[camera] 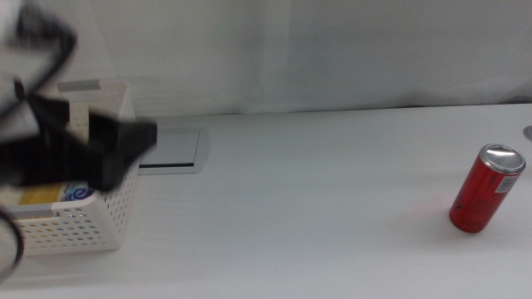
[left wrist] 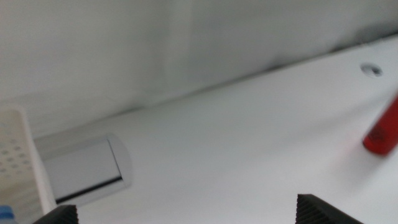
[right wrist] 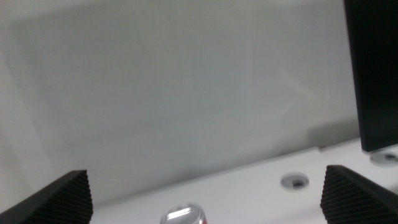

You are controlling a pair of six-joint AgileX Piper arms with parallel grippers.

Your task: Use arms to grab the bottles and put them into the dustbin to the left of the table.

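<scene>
The left arm's black two-finger gripper (camera: 125, 143) hangs over the white perforated plastic basket (camera: 100, 218) at the left end of the plain white tabletop (camera: 316, 208). It is blurred in the middle view, but its own wrist camera shows the jaw tips spread wide apart with nothing between them. Inside the basket I can make out a yellowish bottle with a label (camera: 41, 195), and the left wrist view catches a bit of blue (left wrist: 6, 214) at the basket's edge, likely the cap of the small water bottle. Just beyond the basket sits the flat grey inset panel (camera: 170, 149).

What remains out on the table is the red drink can with the silver top (camera: 486, 189), standing upright well apart from the basket, far to the right. The right gripper (right wrist: 205, 199) is well above it, jaws spread wide, the can's silver top (right wrist: 181, 215) peeping between them.

I judge the bottles done and the can next: the right gripper must drop lower, straddle the can and close on it.
</scene>
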